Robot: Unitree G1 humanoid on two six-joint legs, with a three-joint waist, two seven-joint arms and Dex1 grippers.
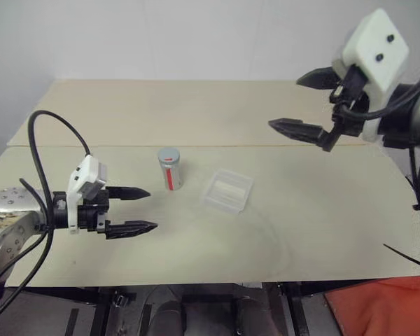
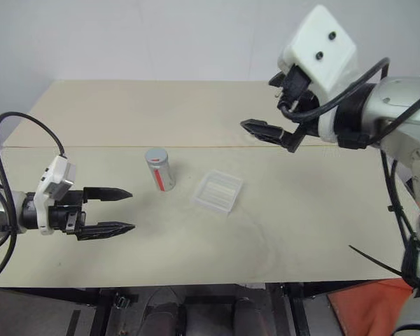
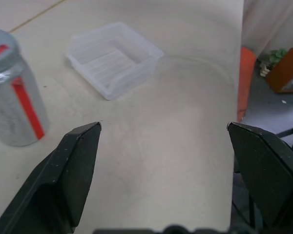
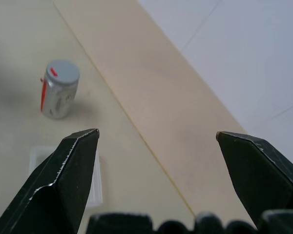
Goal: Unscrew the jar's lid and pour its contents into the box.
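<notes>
The jar (image 1: 169,169) stands upright on the table, silver-grey with a red stripe down its side, its grey lid (image 1: 168,155) screwed on top. Just to its right lies the box (image 1: 227,190), shallow, clear and with nothing in it. The contents cannot be made out. My left gripper (image 1: 144,209) hovers low over the table to the left of the jar, open, fingers pointing right, holding nothing. High at the far right my right gripper (image 1: 297,103) hangs open and empty, well above the table. The wrist views also show the jar (image 3: 15,100) and the box (image 3: 112,58).
The beige table (image 1: 196,112) has a seam running across its middle. An orange object (image 1: 381,308) sits on the floor past the table's near right corner. A thin clear ring mark lies on the table in front of the box.
</notes>
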